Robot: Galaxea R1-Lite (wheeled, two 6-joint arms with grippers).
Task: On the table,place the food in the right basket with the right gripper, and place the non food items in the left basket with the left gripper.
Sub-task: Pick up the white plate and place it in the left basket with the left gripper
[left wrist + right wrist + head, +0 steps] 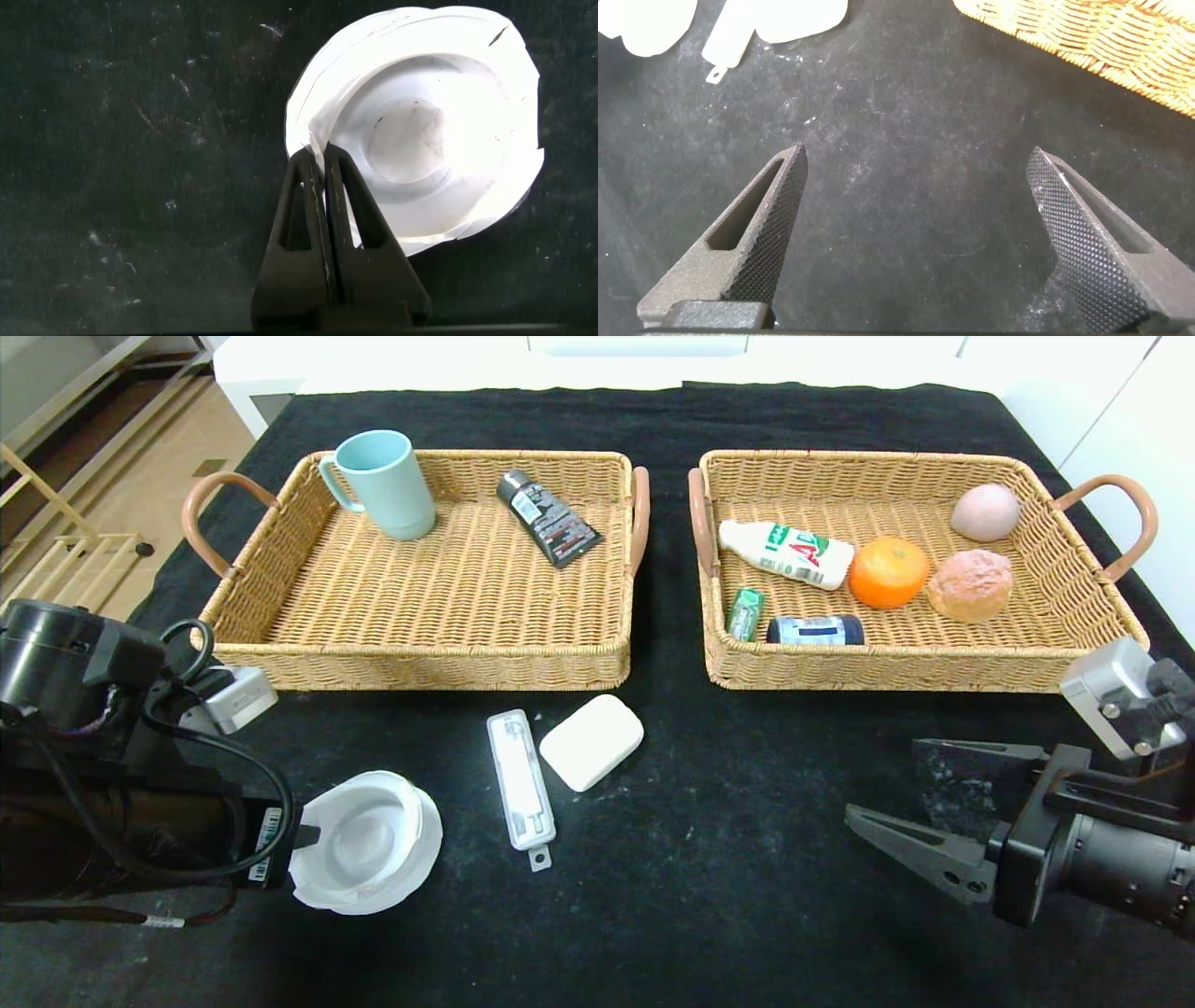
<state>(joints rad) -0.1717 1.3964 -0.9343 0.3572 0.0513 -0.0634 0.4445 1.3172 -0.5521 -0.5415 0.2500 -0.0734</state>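
We note the left end effector [322,163] low at the near left of the bench [747,896], its fingers pressed together on the rim of the round white dish [369,840]; the wrist view shows the thin rim pinched between the two tips. The dish lies on the black cloth near the bench's front, well apart from the left basket [420,653].

The right end effector [915,233] hovers over bare cloth at the near right, fingers spread wide and holding nothing. We see open cloth all around it, with the front wall of the right basket [924,667] beyond.

The long white case [520,789] and the white soap-like block [592,741] lie just beside each other between the two arms, close to the left basket's front right corner.

Left basket contents: a pale blue mug [383,485] in the far left corner and a dark tube [548,518], with most of the floor bare. Right basket: white bottle [786,553], orange [889,572], brownish bun [971,584], pinkish ball [985,511], green gum pack [745,613], dark blue jar [815,630].
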